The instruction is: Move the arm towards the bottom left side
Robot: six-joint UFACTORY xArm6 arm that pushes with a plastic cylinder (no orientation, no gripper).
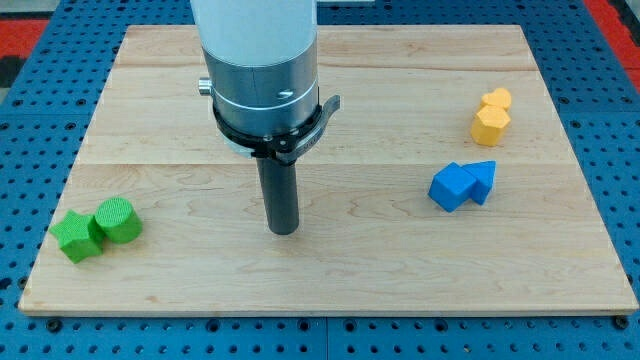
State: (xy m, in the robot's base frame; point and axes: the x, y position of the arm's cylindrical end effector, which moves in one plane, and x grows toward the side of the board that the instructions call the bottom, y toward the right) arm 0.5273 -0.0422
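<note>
Nearest the worktop's (330, 290) bottom edge, by its bottom-left corner, a green star-shaped block (77, 237) touches a green cylinder (119, 220). My tip (284, 230) rests on bare wood around the middle, well apart from every block. I have no fingers, only this rod. Toward the right edge sit two touching blue blocks (462, 184), shapes unclear. Farther up, two touching yellow blocks (492, 115).

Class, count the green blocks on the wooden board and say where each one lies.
2. The green star-shaped block lies near the view's bottom left; the green cylinder block touches its right side. The arm might hide others.
</note>
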